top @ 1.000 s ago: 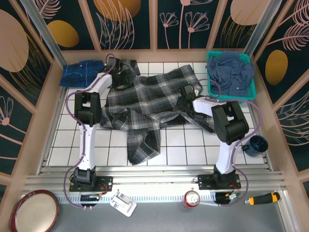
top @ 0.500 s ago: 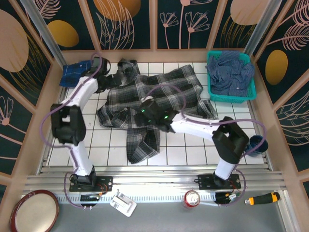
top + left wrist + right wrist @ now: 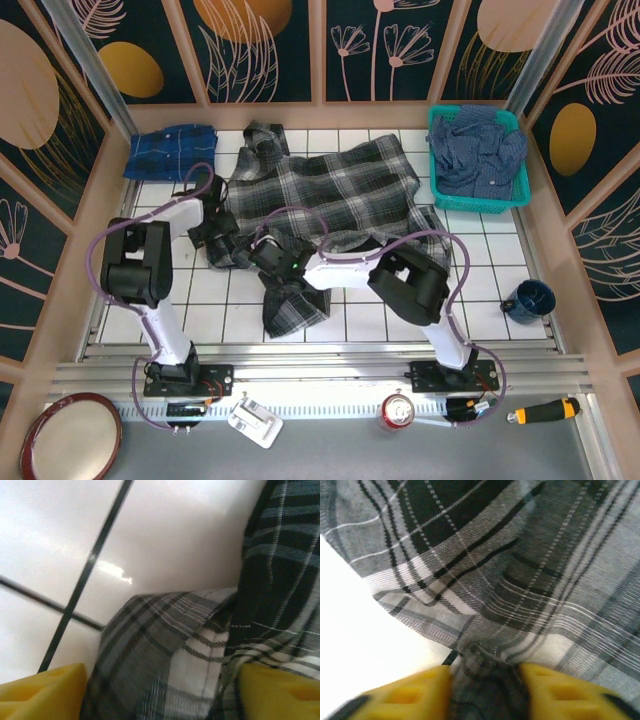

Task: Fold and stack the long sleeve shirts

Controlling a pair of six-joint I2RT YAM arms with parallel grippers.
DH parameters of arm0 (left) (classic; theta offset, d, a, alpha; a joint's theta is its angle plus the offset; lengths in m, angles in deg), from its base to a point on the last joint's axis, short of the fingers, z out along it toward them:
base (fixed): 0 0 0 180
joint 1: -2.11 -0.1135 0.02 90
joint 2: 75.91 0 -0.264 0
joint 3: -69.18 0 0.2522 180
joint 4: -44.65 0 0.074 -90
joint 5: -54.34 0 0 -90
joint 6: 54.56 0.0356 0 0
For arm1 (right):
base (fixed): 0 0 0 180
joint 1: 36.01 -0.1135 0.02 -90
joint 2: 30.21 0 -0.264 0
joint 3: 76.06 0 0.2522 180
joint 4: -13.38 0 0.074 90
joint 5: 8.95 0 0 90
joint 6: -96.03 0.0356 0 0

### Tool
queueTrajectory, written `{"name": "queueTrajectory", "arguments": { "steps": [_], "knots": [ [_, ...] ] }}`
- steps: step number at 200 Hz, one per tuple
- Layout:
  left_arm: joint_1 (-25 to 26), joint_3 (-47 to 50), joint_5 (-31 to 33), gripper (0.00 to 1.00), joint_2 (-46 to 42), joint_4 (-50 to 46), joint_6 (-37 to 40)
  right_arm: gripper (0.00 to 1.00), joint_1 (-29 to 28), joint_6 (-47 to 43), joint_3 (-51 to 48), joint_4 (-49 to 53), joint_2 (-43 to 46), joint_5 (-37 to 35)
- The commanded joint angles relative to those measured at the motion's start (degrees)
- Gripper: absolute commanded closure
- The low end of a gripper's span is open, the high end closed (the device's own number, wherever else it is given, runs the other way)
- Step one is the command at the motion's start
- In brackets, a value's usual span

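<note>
Cloth of the grey-black-white plaid shirt [image 3: 340, 195] is spread open across the middle of the white tiled table [image 3: 400, 320], its collar end toward the left side and one sleeve trailing toward the near edge. Its left edge is rumpled where both grippers meet it. The right gripper [image 3: 268, 250] is reached far across to that edge, and in the right wrist view its yellow fingertips [image 3: 415, 695] are drawn close on a puckered fold of the plaid cloth, which is pinched between them. The left gripper [image 3: 222, 240] is set just beside it, at the same rumpled edge. In the left wrist view the left gripper [image 3: 160, 695] is seen with its yellow pads [image 3: 42, 690] standing well apart, a loose edge of the shirt lying between them over the tiles and not clamped.

A bright blue-and-navy plaid shirt [image 3: 165, 150] is laid folded at the far left corner of the table, apart from the spread shirt. A dull navy shirt [image 3: 480, 150] is heaped in a teal plastic basket [image 3: 478, 203] at the far right corner. A dark blue mug [image 3: 527, 300] is stood near the right edge. On the ledge in front of the arm bases a drink can [image 3: 398, 410], an orange-handled screwdriver [image 3: 545, 410] and a red-rimmed plate [image 3: 70, 435] are laid
</note>
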Motion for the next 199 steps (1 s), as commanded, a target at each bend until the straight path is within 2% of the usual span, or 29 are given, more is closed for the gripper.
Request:
{"name": "queueTrajectory", "arguments": {
  "steps": [1, 17, 24, 46, 69, 88, 101, 116, 120, 124, 127, 136, 137, 138, 140, 150, 160, 175, 181, 199],
  "knots": [
    [-0.44, -3.70, 0.79, 0.41, 3.90, 2.74, -2.30, 0.84, -1.72, -2.18, 1.03, 3.45, 0.24, -3.71],
    [-0.54, -7.17, 0.80, 0.63, 5.77, 2.68, -2.80, 0.96, -3.24, -5.08, -1.70, 1.93, 4.17, -3.09],
    [-0.57, -9.18, 1.05, 0.69, 6.87, 2.17, -3.11, 1.00, -3.94, -6.35, -3.14, 1.28, 6.27, -2.86],
    [-1.04, -16.14, 1.67, 0.83, 10.33, -0.05, -3.82, 1.00, -5.35, -10.07, -8.49, -0.74, 14.35, -0.07],
    [-1.58, -23.90, 1.50, 0.86, 14.08, -2.15, -4.10, 1.00, -7.32, -15.13, -15.07, -2.63, 23.36, 5.59],
    [-2.04, -31.27, 1.55, 0.85, 17.60, -4.70, -3.92, 1.00, -8.61, -17.44, -19.85, -3.44, 27.46, 12.02],
    [-2.11, -35.34, 1.76, 0.80, 19.51, -6.07, -3.70, 1.00, -9.43, -18.13, -21.18, -3.00, 27.59, 17.92],
    [-2.11, -37.77, 1.87, 0.71, 20.31, -7.61, -3.49, 1.00, -11.05, -18.92, -21.43, -1.60, 26.04, 20.32],
    [-2.11, -37.73, 1.97, 0.64, 20.18, -7.79, -3.41, 1.00, -11.28, -18.86, -21.43, -1.37, 25.55, 19.87],
    [-2.11, -37.57, 2.05, 0.53, 19.71, -7.78, -3.30, 1.00, -11.23, -18.56, -21.31, -1.01, 24.95, 19.37],
    [-2.11, -37.18, 2.09, 0.49, 19.46, -7.81, -3.25, 0.99, -11.20, -18.32, -21.26, -0.85, 24.70, 19.08],
    [-2.11, -35.25, 2.41, 0.40, 17.65, -7.38, -3.02, 0.82, -10.98, -17.61, -21.17, -1.06, 24.36, 18.06],
    [-2.11, -34.99, 2.42, 0.39, 17.42, -7.25, -2.97, 0.75, -10.90, -17.44, -21.24, -1.05, 24.38, 17.97],
    [-2.11, -34.68, 2.37, 0.38, 17.17, -7.18, -2.94, 0.75, -10.90, -17.44, -21.24, -1.05, 24.38, 17.97],
    [-2.09, -34.06, 2.47, 0.35, 16.66, -6.94, -2.88, 0.68, -10.81, -17.18, -21.25, -1.34, 24.55, 17.84],
    [-2.11, -31.20, 2.57, 0.22, 14.10, -6.51, -2.58, 0.55, -10.27, -16.56, -21.12, -1.88, 25.28, 18.62],
    [-2.11, -28.05, 3.30, 0.19, 11.22, -6.57, -2.16, 0.41, -9.71, -15.07, -20.54, -2.42, 26.77, 19.23],
    [-2.15, -22.17, 4.83, 0.15, 5.54, -6.47, -1.72, 0.36, -8.52, -11.66, -19.90, -2.01, 30.08, 19.30],
    [-2.11, -19.35, 5.19, 0.14, 2.89, -6.18, -1.37, 0.34, -7.99, -9.35, -20.01, -1.63, 31.91, 16.58],
    [-2.11, -10.12, 5.95, 0.09, -5.99, -5.47, -2.11, 0.20, -4.21, 0.82, -23.62, 0.49, 39.58, 8.80]
  ]
}}
